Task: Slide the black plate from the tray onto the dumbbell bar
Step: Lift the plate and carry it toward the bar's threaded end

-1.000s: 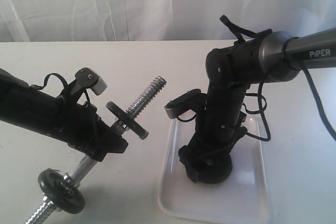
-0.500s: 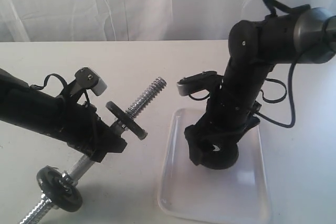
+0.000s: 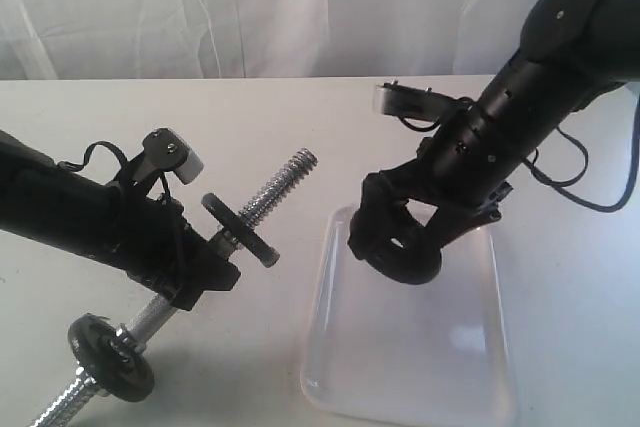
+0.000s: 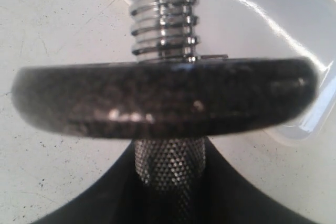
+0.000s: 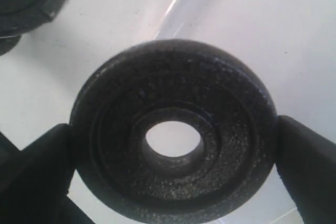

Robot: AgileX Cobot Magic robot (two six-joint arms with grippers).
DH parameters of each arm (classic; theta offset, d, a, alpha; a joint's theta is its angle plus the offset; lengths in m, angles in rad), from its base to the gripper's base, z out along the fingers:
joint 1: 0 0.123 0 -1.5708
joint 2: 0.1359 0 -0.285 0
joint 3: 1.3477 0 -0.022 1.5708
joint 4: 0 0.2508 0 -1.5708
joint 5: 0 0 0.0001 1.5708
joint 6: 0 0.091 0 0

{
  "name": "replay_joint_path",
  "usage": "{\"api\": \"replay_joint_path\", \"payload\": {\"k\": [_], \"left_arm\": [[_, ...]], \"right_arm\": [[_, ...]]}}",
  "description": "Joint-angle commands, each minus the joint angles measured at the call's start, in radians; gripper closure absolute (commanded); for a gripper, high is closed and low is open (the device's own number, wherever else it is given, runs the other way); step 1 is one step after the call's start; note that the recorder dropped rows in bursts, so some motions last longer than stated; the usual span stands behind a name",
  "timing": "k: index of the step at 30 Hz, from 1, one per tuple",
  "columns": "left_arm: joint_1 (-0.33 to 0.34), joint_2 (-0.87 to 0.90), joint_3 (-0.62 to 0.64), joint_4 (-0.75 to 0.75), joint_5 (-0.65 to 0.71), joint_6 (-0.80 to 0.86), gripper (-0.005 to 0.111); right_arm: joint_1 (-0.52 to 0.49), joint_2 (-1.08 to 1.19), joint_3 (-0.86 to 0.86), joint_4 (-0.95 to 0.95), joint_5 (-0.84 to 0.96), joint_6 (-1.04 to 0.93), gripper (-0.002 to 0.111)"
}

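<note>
My right gripper (image 3: 395, 243) is shut on the rim of the black plate (image 3: 416, 269), which hangs tilted above the white tray (image 3: 400, 367). In the right wrist view the black plate (image 5: 173, 77) shows its central hole between my two fingers (image 5: 37, 166). My left gripper (image 3: 205, 265) is shut on the knurled middle of the dumbbell bar (image 3: 282, 179), held slanted with its bare threaded end pointing up and right toward the plate. One black collar (image 3: 240, 230) sits just past the left gripper and another collar (image 3: 110, 344) is near the lower end. The left wrist view shows the collar (image 4: 163, 95) and threaded end (image 4: 164, 19).
The tray (image 4: 294, 19) lies on a white table (image 3: 250, 117) with a white curtain behind. A gap of table separates the bar's tip from the plate. The right arm's cables (image 3: 590, 187) hang over the table at the right.
My right gripper has lifted the black plate off the tray and swung it up, tilting it toward the bar. The left arm and bar have barely moved.
</note>
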Motion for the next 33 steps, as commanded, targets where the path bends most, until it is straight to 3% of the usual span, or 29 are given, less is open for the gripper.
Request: {"api": "replay_joint_path", "payload": {"k": [1,16,33], "left_arm": [[0.0,-0.047,-0.021,-0.065,0.066,0.042,0.107],[0.0,-0.047,-0.021,-0.065,0.124,0.067,0.107],[0.0,-0.047,-0.021,-0.065,0.201,0.119,0.107]], "right_arm": [[-0.052,-0.049,-0.002,0.163,0.069,-0.087,0.108],[-0.216,-0.06,-0.002,0.459,0.133,-0.291,0.108],[-0.221,0.079,-0.022,0.55,0.133,-0.339,0.108]]}}
